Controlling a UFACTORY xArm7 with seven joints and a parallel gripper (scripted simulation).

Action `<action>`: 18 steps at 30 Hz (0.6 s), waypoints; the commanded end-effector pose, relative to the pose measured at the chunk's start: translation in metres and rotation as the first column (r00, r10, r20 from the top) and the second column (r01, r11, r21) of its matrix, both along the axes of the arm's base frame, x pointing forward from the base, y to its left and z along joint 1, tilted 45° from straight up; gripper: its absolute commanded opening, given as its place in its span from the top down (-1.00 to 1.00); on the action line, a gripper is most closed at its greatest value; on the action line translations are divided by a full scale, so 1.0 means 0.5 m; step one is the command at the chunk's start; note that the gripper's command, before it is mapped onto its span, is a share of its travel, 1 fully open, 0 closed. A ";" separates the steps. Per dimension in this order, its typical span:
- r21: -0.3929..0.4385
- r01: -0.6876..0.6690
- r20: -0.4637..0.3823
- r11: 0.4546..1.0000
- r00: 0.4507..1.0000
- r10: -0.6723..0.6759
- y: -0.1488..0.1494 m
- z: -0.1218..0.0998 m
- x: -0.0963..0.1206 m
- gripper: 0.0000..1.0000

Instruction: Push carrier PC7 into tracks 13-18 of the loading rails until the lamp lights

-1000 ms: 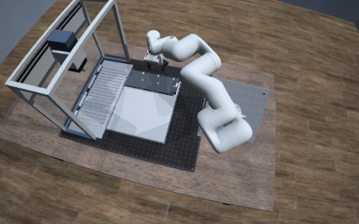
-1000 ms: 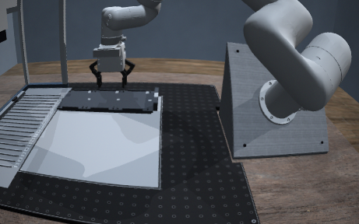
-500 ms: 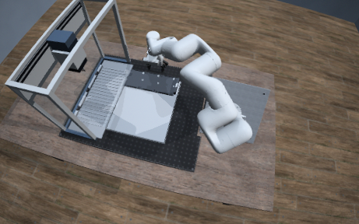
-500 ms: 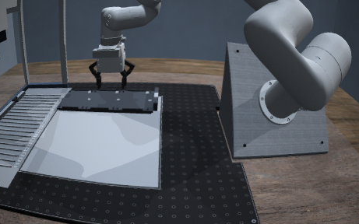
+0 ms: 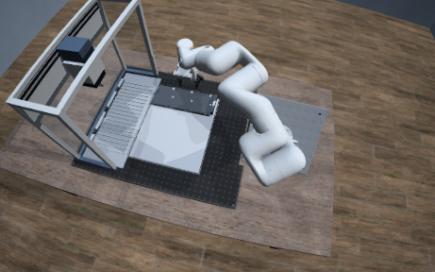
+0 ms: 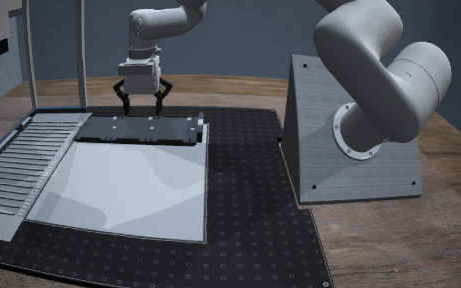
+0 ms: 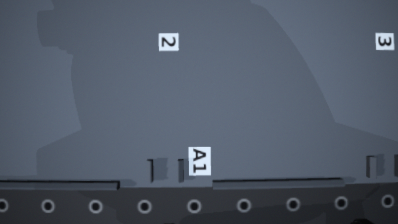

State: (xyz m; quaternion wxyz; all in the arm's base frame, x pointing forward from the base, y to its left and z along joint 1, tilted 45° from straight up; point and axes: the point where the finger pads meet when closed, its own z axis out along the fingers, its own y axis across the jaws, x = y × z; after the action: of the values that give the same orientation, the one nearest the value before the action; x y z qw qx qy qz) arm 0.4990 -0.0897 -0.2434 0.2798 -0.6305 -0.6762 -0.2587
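Note:
The carrier [image 5: 185, 98] is a dark flat plate lying in front of the far end of the ribbed loading rails [image 5: 124, 113]. It also shows in the exterior view [image 6: 141, 130], next to the rails [image 6: 19, 160]. My gripper [image 6: 141, 111] is open and empty. It points down, with its fingertips just above the carrier's far long edge, and it also shows in the top view [image 5: 189, 81]. The wrist view shows the carrier's grey top [image 7: 200, 100] with tiles 2, 3 and A1 [image 7: 199, 161] near its edge. My fingers are out of that view.
A pale flat plate [image 6: 129, 185] lies beside the carrier in front of the other tracks. A white frame [image 5: 70, 80] with a dark box [image 5: 75, 47] stands over the rails. The arm's grey wedge base [image 6: 349, 140] stands at the right beside the perforated black board.

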 end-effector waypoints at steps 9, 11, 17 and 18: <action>-0.004 0.003 0.003 1.000 1.000 -0.003 0.001 0.010 0.003 -1.00; -0.004 0.003 0.003 1.000 1.000 -0.003 0.003 0.011 0.003 -1.00; -0.004 0.003 0.003 1.000 1.000 -0.003 0.007 0.015 0.002 -1.00; -0.004 0.003 0.003 1.000 1.000 -0.003 0.008 0.016 0.002 -1.00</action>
State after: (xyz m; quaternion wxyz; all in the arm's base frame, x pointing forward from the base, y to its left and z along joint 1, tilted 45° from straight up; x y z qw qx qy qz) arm 0.4986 -0.0840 -0.2378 0.2798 -0.6305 -0.6762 -0.2587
